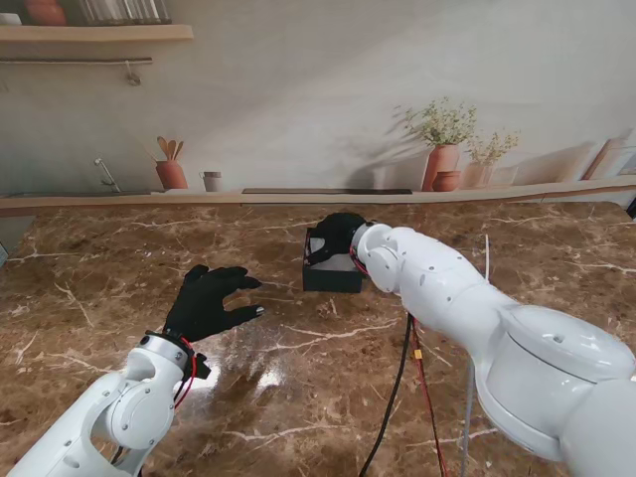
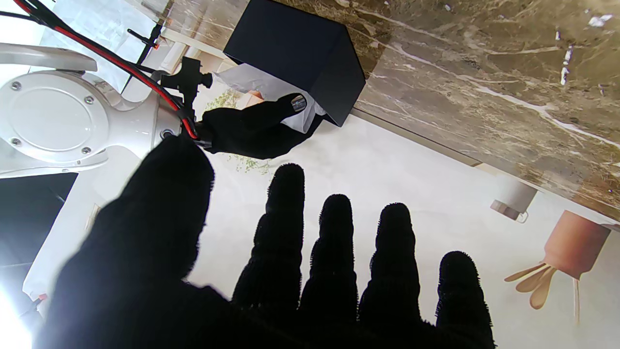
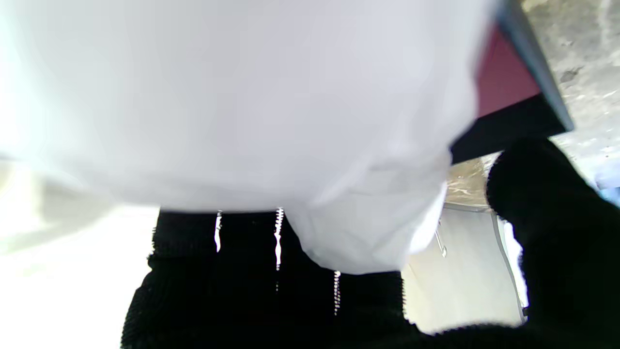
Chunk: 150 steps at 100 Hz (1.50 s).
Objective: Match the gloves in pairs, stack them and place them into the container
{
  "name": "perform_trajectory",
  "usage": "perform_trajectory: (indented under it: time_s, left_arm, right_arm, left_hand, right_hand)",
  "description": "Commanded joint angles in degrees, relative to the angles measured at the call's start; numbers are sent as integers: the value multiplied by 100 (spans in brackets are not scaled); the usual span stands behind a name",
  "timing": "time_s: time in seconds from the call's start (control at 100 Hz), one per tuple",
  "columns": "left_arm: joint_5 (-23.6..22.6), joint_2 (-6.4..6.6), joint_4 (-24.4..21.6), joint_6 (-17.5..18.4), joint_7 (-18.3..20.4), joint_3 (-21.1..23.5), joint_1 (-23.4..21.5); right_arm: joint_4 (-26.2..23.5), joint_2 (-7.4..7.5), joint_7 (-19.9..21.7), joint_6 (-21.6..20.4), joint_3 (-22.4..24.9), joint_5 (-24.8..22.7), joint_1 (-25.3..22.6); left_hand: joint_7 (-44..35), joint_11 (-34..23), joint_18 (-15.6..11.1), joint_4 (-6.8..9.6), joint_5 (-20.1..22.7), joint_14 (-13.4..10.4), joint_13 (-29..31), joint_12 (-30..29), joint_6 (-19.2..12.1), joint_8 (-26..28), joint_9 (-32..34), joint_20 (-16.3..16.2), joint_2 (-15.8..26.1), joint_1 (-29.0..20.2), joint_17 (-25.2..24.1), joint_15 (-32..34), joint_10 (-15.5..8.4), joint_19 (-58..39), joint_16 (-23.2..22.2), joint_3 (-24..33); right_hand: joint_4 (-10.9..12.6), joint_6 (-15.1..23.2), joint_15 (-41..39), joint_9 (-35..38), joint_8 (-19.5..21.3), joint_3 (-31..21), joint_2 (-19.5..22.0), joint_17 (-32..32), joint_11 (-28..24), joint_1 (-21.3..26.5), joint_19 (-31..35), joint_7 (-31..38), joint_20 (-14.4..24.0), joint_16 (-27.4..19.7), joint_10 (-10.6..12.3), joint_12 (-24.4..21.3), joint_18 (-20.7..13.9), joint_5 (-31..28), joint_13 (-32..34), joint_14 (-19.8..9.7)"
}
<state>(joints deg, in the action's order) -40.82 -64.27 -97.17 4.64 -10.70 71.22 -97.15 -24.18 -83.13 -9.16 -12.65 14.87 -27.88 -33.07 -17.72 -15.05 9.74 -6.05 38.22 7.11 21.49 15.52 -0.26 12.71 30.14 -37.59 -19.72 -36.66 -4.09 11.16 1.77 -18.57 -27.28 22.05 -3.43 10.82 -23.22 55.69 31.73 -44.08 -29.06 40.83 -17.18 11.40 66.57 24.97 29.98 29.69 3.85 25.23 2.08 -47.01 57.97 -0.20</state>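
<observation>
Two robot hands: left robot hand (image 1: 207, 301) spread, empty; right robot hand (image 1: 338, 235) holding white gloves (image 3: 252, 111) over container (image 1: 331, 270)

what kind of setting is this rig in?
Probably a mock kitchen bench: a marble-look counter in front of a backdrop showing a utensil pot, potted plants and a shelf.

The right robot hand (image 1: 338, 237) covers the small dark square container's (image 1: 331, 274) opening at twelve o'clock; white fabric (image 3: 252, 111) there is blurred.
</observation>
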Motion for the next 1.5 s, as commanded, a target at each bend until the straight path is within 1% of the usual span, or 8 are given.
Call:
perform_trajectory:
  time_s: [0.0,0.47,0.91,1.11,1.19,1.23,1.26,1.49]
  left_arm:
    - [-6,-2,22,23,-14,-11,-19]
    - [-17,-4,90,86,-48,-42,42]
    - [-24,-7,133,137,-83,-58,77]
    - [-19,-10,157,156,-104,-78,93]
    - [-17,-12,163,158,-108,-83,102]
    - [-17,-12,165,155,-110,-86,107]
    - [-15,-12,164,156,-108,-87,109]
    - [-19,-11,165,170,-103,-88,117]
  right_arm:
    - [-159,130,51,124,92,-56,5]
    - [-1777,1017,353,685,918,-565,-439]
    - [-3278,1660,220,1378,2439,-1375,-1658]
    - [-3648,1878,854,1681,2882,-1467,-2089]
    - [-3737,1955,1015,1756,2978,-1584,-2211]
    - [-3760,1975,1061,1772,3023,-1602,-2267]
    - [-3794,1994,1109,1791,3058,-1624,-2310]
    - [-3946,2051,1310,1751,3229,-1607,-2512]
  left_hand:
    - [48,96,4,135,-84,-253,-212,-103,-42,-2,-113,-121,157,-143,-99,-143,-84,237,81,-66]
    - [28,87,-4,127,-76,-254,-209,-103,-45,8,-116,-111,139,-134,-96,-143,-85,240,84,-37]
    - [3,87,7,124,-46,-248,-200,-103,-70,19,-103,-104,136,-110,-103,-137,-79,249,80,-16]
    - [0,94,6,123,-40,-254,-194,-105,-87,20,-104,-104,141,-110,-103,-139,-93,255,81,0]
    - [0,94,5,122,-39,-250,-196,-106,-75,20,-101,-107,140,-114,-101,-142,-93,254,83,7]
    - [0,95,5,122,-36,-257,-199,-106,-70,20,-102,-107,142,-120,-103,-143,-93,256,83,14]
    - [2,97,5,121,-38,-258,-201,-107,-73,20,-106,-107,147,-117,-103,-145,-88,256,84,14]
    - [6,100,3,119,-44,-260,-204,-109,-80,18,-111,-103,149,-125,-105,-148,-92,269,88,11]
  right_hand:
    - [172,-67,69,-177,-32,120,-67,-134,93,-141,-77,-103,172,-90,132,-120,47,238,-211,-15]
    - [200,-170,395,-793,-240,-257,-414,-656,335,-573,-271,-720,340,-190,278,-250,150,998,-678,14]
    - [253,-591,-174,-576,318,363,-723,236,-157,1174,365,-236,224,77,110,129,136,982,188,-5]
    - [1073,-963,-28,-1012,-101,224,-205,-34,186,1664,501,-1200,448,95,-91,-271,152,1733,-126,120]
    - [2046,-981,-203,-882,-99,-493,-273,13,37,1732,710,-1028,637,212,-42,-280,14,1642,-62,-9]
    - [1217,-950,-326,-854,-80,-2864,-651,-4,-67,1010,756,-907,690,340,27,-159,-5,1628,-66,-53]
    - [649,-930,-407,-851,-53,-3375,-775,-7,-123,779,797,-869,710,406,63,-91,-28,1626,-67,-79]
    - [-114,-353,-1072,93,501,-1652,-950,24,-740,497,1059,-12,786,787,240,503,-15,397,52,-120]
